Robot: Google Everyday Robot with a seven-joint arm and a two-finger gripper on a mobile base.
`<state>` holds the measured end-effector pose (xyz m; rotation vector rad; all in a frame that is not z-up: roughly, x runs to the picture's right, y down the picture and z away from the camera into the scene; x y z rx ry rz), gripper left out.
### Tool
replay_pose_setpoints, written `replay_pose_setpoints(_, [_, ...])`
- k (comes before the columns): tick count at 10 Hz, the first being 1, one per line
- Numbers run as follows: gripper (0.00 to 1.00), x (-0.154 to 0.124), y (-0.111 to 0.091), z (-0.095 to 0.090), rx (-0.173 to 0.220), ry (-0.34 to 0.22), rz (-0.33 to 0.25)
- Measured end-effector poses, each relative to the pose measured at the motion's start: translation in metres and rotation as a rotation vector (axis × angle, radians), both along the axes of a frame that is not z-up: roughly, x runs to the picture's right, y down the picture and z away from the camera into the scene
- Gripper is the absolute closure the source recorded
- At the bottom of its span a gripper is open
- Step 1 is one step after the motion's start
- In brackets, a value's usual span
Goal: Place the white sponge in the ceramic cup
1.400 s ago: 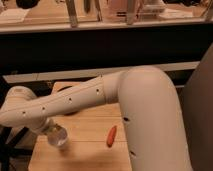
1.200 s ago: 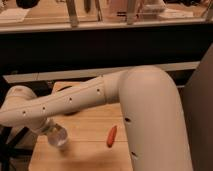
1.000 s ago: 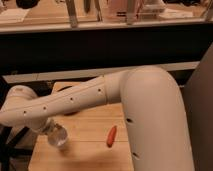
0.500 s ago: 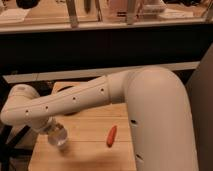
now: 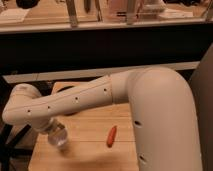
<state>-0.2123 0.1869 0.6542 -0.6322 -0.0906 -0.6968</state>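
My gripper point(image 5: 58, 138) hangs low over the front left part of the wooden table point(image 5: 95, 156), at the end of my white arm point(image 5: 85, 100), which reaches across the view from the right. No white sponge shows in this view. No ceramic cup shows either. A dark shape point(image 5: 70, 110) lies on the table just behind the forearm, mostly hidden by it, and I cannot tell what it is.
A small red-orange elongated object point(image 5: 111, 136) lies on the table right of the gripper. My bulky upper arm point(image 5: 165, 115) blocks the right side of the table. A dark counter front point(image 5: 105, 47) with a shelf above runs behind the table.
The arm has shifted very slightly; the gripper stays over the same front left spot. The red-orange object has not moved.
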Motion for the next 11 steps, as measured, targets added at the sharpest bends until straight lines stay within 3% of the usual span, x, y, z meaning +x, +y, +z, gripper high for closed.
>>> replay_pose_setpoints(4, [0.23, -0.008, 0.009, 0.005, -0.026, -0.025, -0.011])
replay_pose_setpoints(11, [0.20, -0.014, 0.020, 0.014, -0.056, -0.040, -0.014])
